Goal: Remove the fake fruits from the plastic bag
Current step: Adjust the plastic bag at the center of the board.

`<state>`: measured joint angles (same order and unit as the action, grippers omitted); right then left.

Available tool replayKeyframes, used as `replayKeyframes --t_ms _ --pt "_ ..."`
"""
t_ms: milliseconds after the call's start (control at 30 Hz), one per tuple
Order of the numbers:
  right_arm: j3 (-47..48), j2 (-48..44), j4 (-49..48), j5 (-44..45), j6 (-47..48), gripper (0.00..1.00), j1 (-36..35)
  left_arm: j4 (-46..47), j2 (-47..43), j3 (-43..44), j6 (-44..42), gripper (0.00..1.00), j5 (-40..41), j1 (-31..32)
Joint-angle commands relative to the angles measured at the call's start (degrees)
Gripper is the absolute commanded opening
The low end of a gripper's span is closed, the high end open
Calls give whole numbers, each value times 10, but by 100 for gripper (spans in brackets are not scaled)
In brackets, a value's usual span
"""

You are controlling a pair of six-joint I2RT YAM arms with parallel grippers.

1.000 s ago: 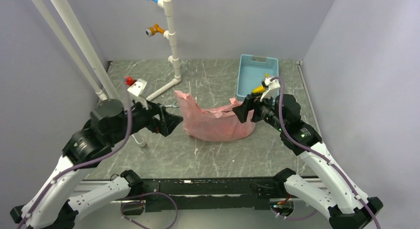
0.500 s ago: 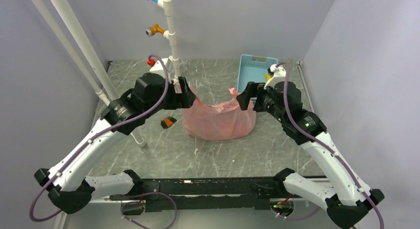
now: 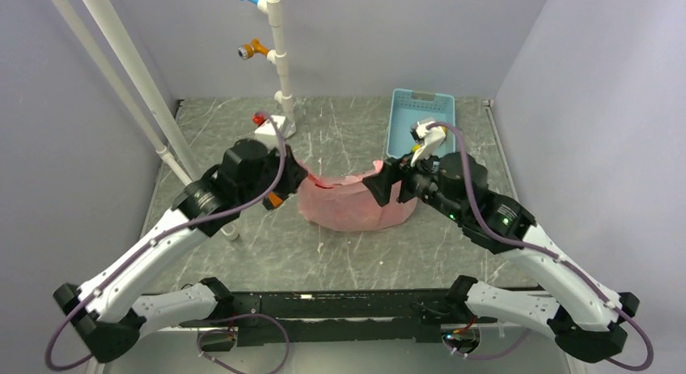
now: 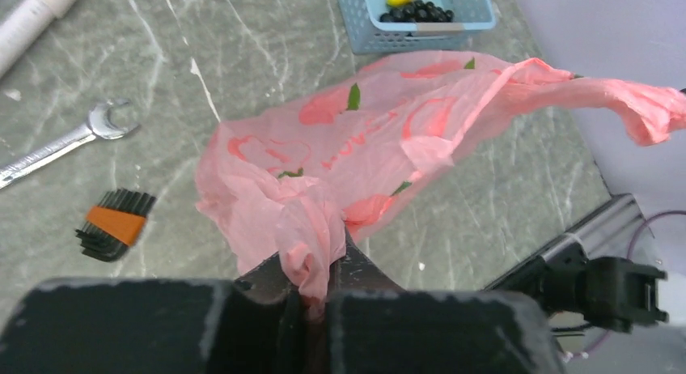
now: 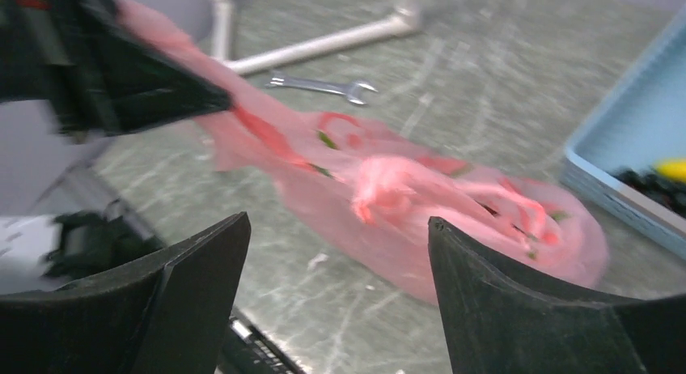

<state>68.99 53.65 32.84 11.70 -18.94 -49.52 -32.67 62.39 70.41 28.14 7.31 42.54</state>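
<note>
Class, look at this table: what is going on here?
Two robot arms are working on a pink bag. The left gripper is shut on a bunched edge of it. The right gripper hangs open at the bag's other side, holding nothing. No red fruit shows on the table.

Crinkly translucent pink plastic bag, fruit-printed, centre frame; twisted handle pinched in black left gripper, bottom centre. Silver open-end wrench and black hex-key set, left; blue slatted basket, top.
</note>
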Motion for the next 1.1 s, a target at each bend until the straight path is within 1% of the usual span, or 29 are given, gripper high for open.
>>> replayKeyframes --t_ms 0,67,100,200,233,267,333,400,467,500,567,667,767,900,1067 --pt "-27 -45 -108 -182 45 82 -17 80 -95 -87 -3 4 -58 -2" --pt "-22 -27 -121 -232 65 81 -20 85 -122 -118 -5 3 -82 -1" --pt "-12 -2 -117 -247 76 80 -23 82 -132 -128 -3 3 -91 -2" --pt "32 65 -89 -257 113 77 -33 57 -157 -144 4 3 -100 -1" --pt "48 89 -77 -246 128 75 -36 50 -165 -148 5 3 -100 -2" --pt "68 112 -58 -216 138 71 -40 46 -172 -152 7 3 -101 -1" --pt "110 159 -11 -149 166 66 -47 38 -187 -159 9 2 -104 -1" --pt "134 192 28 -105 201 66 -56 25 -200 -158 5 2 -96 -1" --pt "124 197 38 -98 237 68 -62 2 -211 -151 -3 1 -81 -2" --pt "111 194 35 -102 253 70 -62 -8 -214 -146 -8 1 -76 -1" --pt "76 184 21 -100 281 72 -63 -25 -219 -136 -18 1 -75 -2" --pt "36 185 3 -114 318 66 -64 -41 -223 -131 -27 1 -75 -1" --pt "42 200 8 -150 321 62 -64 -42 -227 -132 -29 0 -75 -1" --pt "37 197 -6 -207 324 62 -63 -45 -234 -136 -27 0 -75 -1" --pt "43 219 -14 -233 325 62 -65 -36 -248 -148 -21 0 -75 -1"
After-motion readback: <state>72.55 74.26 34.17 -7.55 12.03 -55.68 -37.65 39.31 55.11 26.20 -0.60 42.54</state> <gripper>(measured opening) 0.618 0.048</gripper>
